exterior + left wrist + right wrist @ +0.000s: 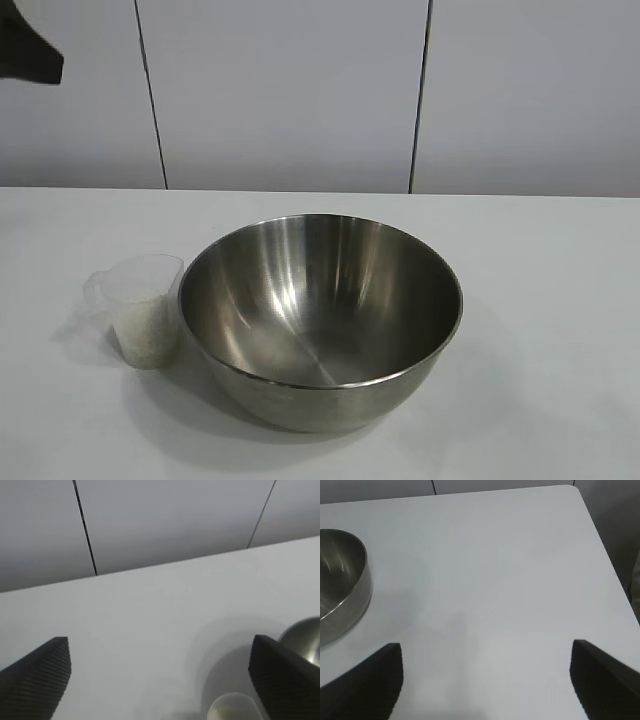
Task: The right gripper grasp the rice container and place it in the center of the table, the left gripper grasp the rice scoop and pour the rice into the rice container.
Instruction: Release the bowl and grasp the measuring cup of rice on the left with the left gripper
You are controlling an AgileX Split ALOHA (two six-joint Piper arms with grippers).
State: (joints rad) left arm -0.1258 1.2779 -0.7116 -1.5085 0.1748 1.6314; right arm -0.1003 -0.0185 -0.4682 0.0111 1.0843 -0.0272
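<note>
Rice fills the small clear plastic scoop, upright on the white table, just left of the shiny steel bowl at centre, handle pointing away from it. Left black gripper hovers empty, fingers spread wide, nearer the scoop. Right gripper waits beside the bowl, likewise parted and empty.

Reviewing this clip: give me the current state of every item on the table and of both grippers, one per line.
rice container: upright at the table's middle, no rice seen inside.
rice scoop: upright just beside the container, holding rice, not gripped.
left gripper: open, holding nothing, above the table with the scoop below it.
right gripper: open, holding nothing, away from the container.
table: white, carrying both vessels.
</note>
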